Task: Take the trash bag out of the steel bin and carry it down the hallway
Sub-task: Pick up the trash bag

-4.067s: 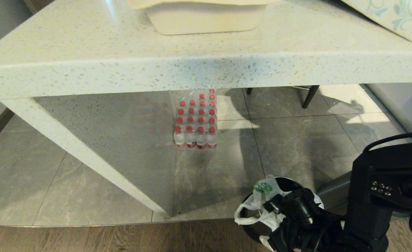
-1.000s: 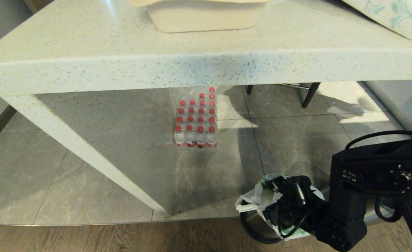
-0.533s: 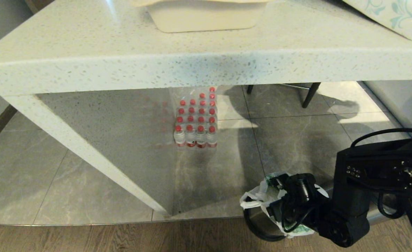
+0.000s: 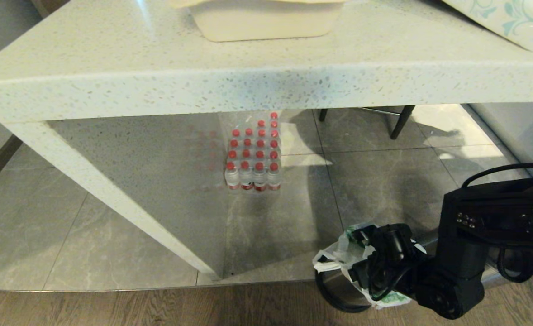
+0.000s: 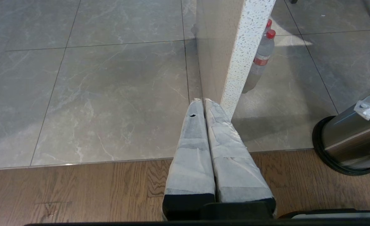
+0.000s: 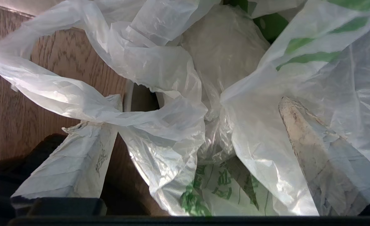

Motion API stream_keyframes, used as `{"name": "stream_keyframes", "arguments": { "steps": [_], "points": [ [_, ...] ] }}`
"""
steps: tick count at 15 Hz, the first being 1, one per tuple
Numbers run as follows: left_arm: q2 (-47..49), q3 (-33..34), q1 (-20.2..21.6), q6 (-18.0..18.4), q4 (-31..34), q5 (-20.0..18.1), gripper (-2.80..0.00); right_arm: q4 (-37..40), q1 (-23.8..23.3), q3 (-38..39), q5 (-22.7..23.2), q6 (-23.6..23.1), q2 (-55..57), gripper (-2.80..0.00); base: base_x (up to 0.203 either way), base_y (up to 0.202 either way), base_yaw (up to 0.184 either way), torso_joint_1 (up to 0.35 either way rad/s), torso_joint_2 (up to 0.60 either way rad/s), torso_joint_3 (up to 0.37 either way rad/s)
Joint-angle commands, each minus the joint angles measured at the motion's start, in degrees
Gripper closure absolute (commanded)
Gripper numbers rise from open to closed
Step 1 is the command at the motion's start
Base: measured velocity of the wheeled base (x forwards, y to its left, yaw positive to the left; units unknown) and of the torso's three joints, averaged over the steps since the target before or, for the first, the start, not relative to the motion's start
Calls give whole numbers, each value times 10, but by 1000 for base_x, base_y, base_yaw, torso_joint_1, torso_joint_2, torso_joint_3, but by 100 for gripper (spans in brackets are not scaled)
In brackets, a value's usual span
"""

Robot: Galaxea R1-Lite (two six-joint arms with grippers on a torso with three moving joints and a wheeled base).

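Left: the left gripper (image 5: 204, 102), fingers pressed together and empty, hangs low over the wood flooring (image 5: 78, 188) beside the slanted table leg (image 4: 112, 199). Centre: a pack of red-capped bottles (image 4: 254, 156) stands on the grey tiles (image 4: 384, 181) under the tabletop (image 4: 203, 86), close against the table's side panel. Right: the steel bin (image 4: 334, 294) stands upright at the tile edge. The trash bag (image 6: 178, 119) sits in it, mouth upward, handles splayed over the rim. The right gripper (image 6: 200, 116) spreads wide, one finger on each side of the bunched top.
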Motion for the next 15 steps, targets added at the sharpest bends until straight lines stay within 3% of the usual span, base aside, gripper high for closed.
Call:
{"name": "stream_keyframes", "arguments": {
  "steps": [1,15],
  "points": [
    [0,0,0,0,0,0,0,2,1,3,0,1,-11,-280,0,0,0,0,0,0],
    [0,0,0,0,0,0,0,11,-13,4,-3,1,-13,-280,0,0,0,0,0,0]
  ]
}}
